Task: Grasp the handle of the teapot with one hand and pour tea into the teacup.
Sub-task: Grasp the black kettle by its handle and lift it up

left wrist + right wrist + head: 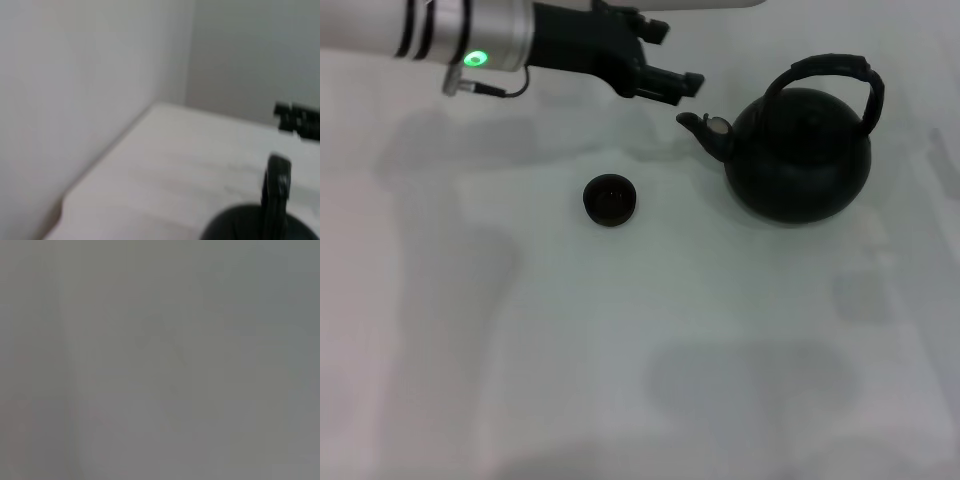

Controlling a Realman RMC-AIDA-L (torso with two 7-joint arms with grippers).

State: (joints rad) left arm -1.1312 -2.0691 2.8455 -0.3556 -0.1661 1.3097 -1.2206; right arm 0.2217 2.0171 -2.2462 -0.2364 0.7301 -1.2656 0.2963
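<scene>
One pot (800, 155) sat right of the cup (610, 199), looking heavy and rigid; its ribbed handle (830, 68) offered the sure hold. Left gripper (670, 60) hovered near the spout, jaws apart, empty.

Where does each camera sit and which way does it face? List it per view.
Head view: high, looking down at the table, teapot, teacup; left gripper reaches in, open.
Left wrist view: on the left arm, facing the handle and wall; a fingertip shows.
Right wrist view: only blank grey; no body visible.
Shared: head and left wrist both show the teapot.
</scene>
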